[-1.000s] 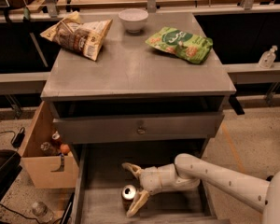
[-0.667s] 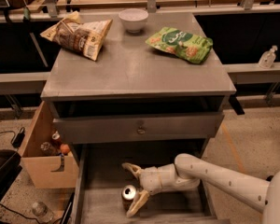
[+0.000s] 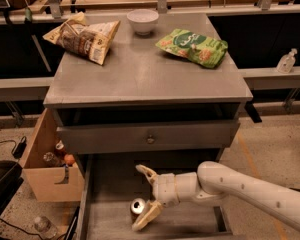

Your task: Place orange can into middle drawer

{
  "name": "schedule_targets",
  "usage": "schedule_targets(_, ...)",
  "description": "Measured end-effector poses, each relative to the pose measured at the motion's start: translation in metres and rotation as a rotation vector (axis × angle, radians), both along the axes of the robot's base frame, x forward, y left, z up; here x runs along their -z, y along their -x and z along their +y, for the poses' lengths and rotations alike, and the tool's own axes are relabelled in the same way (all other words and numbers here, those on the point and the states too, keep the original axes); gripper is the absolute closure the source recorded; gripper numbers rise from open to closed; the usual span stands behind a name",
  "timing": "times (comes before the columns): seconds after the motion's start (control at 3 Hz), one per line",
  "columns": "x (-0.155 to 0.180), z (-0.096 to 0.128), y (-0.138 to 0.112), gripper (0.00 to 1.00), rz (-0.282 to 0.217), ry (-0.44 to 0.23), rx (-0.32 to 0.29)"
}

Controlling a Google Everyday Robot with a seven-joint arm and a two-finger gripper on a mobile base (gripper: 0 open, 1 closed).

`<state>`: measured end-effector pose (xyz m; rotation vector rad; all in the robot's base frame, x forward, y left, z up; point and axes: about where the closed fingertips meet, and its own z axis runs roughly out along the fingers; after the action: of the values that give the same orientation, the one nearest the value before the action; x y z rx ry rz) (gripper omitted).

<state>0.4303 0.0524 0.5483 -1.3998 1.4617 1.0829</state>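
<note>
Grey drawer with orange can and gripper

Drawer pulled out, middle one of the cabinet. Can on its floor, near the front, silver top showing. White gripper reaching in from the right, fingers spread wide apart, can between them, closest to the lower finger. On the cabinet top: white bowl, brown bag, green bag

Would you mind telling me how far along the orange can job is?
Done: the middle drawer is pulled open and the orange can sits on its floor. In hand: the claw is open inside the drawer, its fingers either side of the can, apparently not gripping. Left: probably only drawing the arm out of the drawer.
</note>
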Motion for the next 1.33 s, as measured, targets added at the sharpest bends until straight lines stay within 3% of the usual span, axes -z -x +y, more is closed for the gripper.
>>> schedule_targets(0.33, -0.062, 0.004, 0.036, 0.0, -0.088, -0.009, 0.101)
schedule_targets(0.67, -0.099, 0.025, 0.11, 0.0, -0.151, -0.076, 0.099)
schedule_targets(1.0, -0.117, 0.032, 0.134, 0.0, -0.195, -0.106, 0.093)
schedule_targets(1.33, -0.117, 0.032, 0.134, 0.0, -0.195, -0.106, 0.093)
